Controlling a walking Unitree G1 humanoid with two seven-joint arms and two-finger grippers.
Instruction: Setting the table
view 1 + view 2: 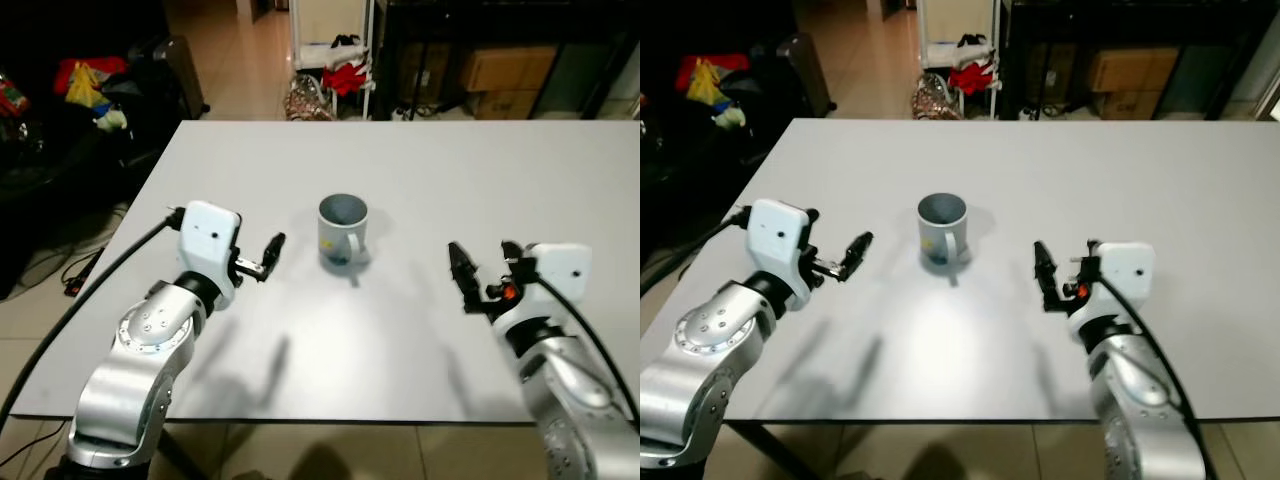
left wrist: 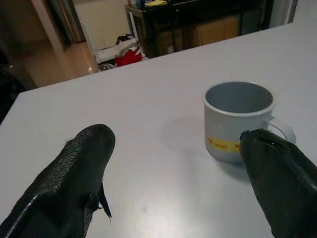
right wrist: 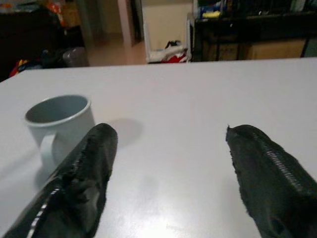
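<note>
Mug (image 1: pixel 342 229) upright between parted grippers

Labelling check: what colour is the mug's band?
Yellow band on the pale grey-blue mug; left wrist view.

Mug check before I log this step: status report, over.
Left gripper open, empty, left of the mug. Right gripper open, empty, to its right. Mug upright, empty, handle toward the robot, on the white table. Nothing in the way.

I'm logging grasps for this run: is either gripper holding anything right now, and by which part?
Nothing is held. The left gripper and right gripper are both open above the table, either side of the mug, not touching it.
</note>
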